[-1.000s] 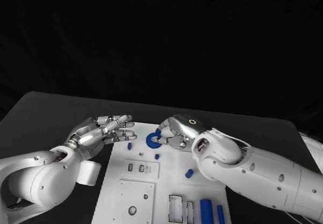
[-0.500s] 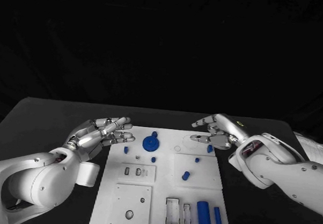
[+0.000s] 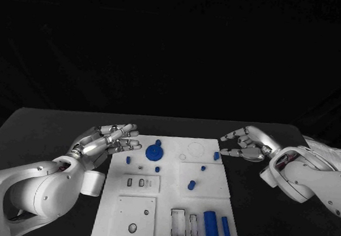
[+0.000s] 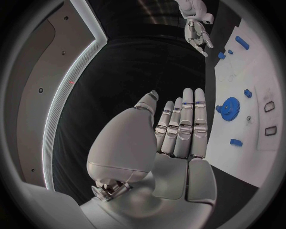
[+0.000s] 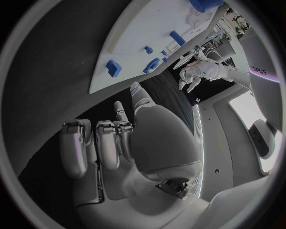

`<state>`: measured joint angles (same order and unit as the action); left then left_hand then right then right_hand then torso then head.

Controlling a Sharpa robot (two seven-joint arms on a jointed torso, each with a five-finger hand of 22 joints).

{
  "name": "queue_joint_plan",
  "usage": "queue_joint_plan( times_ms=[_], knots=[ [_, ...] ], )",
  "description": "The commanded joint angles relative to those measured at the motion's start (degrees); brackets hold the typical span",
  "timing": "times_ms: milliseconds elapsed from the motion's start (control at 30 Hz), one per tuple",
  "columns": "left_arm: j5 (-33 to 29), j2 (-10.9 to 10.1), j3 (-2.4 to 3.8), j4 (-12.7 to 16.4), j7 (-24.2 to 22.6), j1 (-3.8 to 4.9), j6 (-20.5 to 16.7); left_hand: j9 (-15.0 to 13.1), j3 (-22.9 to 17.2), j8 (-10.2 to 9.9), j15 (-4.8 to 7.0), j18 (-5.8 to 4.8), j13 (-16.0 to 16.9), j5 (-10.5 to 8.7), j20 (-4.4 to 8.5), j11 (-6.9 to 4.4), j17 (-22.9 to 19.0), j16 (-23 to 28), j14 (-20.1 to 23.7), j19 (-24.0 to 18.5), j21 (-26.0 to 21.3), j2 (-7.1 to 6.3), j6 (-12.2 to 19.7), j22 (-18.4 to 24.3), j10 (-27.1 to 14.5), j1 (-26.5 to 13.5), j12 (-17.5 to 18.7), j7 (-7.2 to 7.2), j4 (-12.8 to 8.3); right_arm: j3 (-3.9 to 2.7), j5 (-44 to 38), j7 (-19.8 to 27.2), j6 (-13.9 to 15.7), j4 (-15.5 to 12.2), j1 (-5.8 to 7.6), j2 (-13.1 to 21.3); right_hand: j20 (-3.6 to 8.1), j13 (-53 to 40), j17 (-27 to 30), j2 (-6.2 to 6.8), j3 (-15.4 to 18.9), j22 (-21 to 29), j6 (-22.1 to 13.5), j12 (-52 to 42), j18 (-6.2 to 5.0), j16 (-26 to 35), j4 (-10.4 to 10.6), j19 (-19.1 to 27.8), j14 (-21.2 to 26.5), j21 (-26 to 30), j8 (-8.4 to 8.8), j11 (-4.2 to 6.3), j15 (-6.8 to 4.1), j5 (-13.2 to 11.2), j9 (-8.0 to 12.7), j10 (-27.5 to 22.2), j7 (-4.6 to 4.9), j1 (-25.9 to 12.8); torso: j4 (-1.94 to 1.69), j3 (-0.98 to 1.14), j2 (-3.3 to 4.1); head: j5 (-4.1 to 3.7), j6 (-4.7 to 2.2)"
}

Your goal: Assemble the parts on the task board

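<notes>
Two robot hands flank the task board point(image 3: 171, 195) on the black surface point(image 3: 46, 128): the left robot hand point(image 3: 106, 141) hangs open-fingered at its left edge, while the right robot hand point(image 3: 248, 144) has drawn back empty past its far right corner. That leaves the blue gear point(image 3: 154, 152) released, lying flat near the far left corner, its small stub pointing toward the far edge.

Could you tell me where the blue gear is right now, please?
In the head view the blue gear sits at the task board's far left corner, just right of the left hand's fingertips.
</notes>
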<state>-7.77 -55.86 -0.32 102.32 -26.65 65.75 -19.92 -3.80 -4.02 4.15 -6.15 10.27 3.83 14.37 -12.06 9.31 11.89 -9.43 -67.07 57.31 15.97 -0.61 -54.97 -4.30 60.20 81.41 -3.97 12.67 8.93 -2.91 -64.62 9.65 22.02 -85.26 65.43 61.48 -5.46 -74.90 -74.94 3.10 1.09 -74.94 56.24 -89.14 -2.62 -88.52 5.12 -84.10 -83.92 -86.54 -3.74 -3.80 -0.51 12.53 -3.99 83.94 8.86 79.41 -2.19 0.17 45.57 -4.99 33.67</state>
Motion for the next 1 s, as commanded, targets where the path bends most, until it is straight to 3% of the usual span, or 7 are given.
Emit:
queue_joint_plan(
  times_ms=[33, 300, 667, 833, 1000],
  knots=[
    [-0.15, 0.17, 0.01, -0.17, -0.4, 0.0, 1.41, 0.02, -0.13, -0.26, 0.08, 0.26, -0.01, -0.15, -0.2, 0.17, 0.07, 0.28, -0.02, 0.13, -0.4, 0.01, -0.23, 0.1, -0.03, 0.46, 0.22, 0.1, -0.17, 0.01, -0.71, 0.61, -3.33, 0.55, -0.74, -0.3, -0.19, -14.52, -11.73, 0.25, 0.11, -6.42, -0.36, 0.11, 0.74, -0.19, -0.39, -1.51, -5.39, 0.19, 0.21, -0.12, 0.16, -0.63, 0.08, 5.57, 0.05, 0.24, 0.03, -0.02, -0.01, -0.04, 0.22],
    [-0.15, 0.21, 0.0, -0.34, -0.41, -0.02, 1.41, 0.02, -0.13, -0.26, 0.08, 0.26, -0.01, -0.15, -0.2, 0.17, 0.07, 0.28, -0.02, 0.13, -0.4, 0.01, -0.23, 0.1, -0.03, 0.46, 0.22, 0.1, -0.17, 0.01, -2.29, -0.26, -3.23, 2.15, -2.0, -1.98, -0.21, -14.57, -11.86, 0.25, 0.2, -6.53, -0.45, 0.03, 0.76, -0.25, -0.45, -1.56, -5.42, 0.14, 0.19, -0.14, 0.18, -0.85, 0.08, 5.61, 0.07, 0.17, 0.0, -0.11, 0.02, 0.07, 0.49],
    [-0.15, 0.33, -0.01, -0.41, -0.37, -0.04, 1.42, 0.02, -0.13, -0.26, 0.08, 0.26, -0.01, -0.15, -0.2, 0.17, 0.07, 0.28, -0.02, 0.13, -0.4, 0.01, -0.23, 0.1, -0.03, 0.46, 0.22, 0.1, -0.17, 0.0, -3.24, -1.19, -2.91, 3.98, -2.3, -3.89, -0.25, -14.81, -12.26, -0.36, 0.2, -6.87, -0.26, -0.38, 0.83, -0.41, -0.39, -1.75, -5.5, -0.01, 0.02, -0.14, 0.21, -1.03, 0.01, 5.82, 0.05, -0.14, -0.07, -0.24, -0.03, 0.07, 0.75],
    [-0.15, 0.37, -0.01, -0.39, -0.35, -0.04, 1.43, 0.02, -0.13, -0.26, 0.08, 0.26, -0.01, -0.15, -0.2, 0.17, 0.07, 0.28, -0.02, 0.13, -0.4, 0.01, -0.23, 0.1, -0.03, 0.46, 0.22, 0.1, -0.17, 0.0, -3.3, -1.35, -3.11, 5.05, -2.39, -4.95, -0.24, -14.97, -12.46, -1.21, -0.05, -7.1, 0.31, -0.64, 0.88, -0.49, -0.51, -1.88, -5.55, -0.12, -0.2, -0.07, 0.17, -1.09, -0.11, 5.95, -0.04, -0.18, -0.01, -0.21, -0.06, 0.24, 0.85],
    [-0.15, 0.37, -0.01, -0.39, -0.33, -0.04, 1.42, 0.02, -0.13, -0.26, 0.08, 0.26, -0.01, -0.15, -0.2, 0.17, 0.07, 0.28, -0.02, 0.13, -0.4, 0.01, -0.23, 0.1, -0.03, 0.46, 0.22, 0.1, -0.17, 0.0, -3.31, -1.44, -3.45, 5.48, -2.58, -5.55, -0.11, -15.1, -12.61, -2.55, -1.02, -7.3, 1.56, -0.86, 0.92, -0.55, -1.26, -1.99, -5.57, -0.21, -0.5, 0.15, 0.0, -2.73, -0.27, 6.06, -0.28, 0.46, -0.04, -0.22, -0.07, 0.2, 0.97]
  ],
)
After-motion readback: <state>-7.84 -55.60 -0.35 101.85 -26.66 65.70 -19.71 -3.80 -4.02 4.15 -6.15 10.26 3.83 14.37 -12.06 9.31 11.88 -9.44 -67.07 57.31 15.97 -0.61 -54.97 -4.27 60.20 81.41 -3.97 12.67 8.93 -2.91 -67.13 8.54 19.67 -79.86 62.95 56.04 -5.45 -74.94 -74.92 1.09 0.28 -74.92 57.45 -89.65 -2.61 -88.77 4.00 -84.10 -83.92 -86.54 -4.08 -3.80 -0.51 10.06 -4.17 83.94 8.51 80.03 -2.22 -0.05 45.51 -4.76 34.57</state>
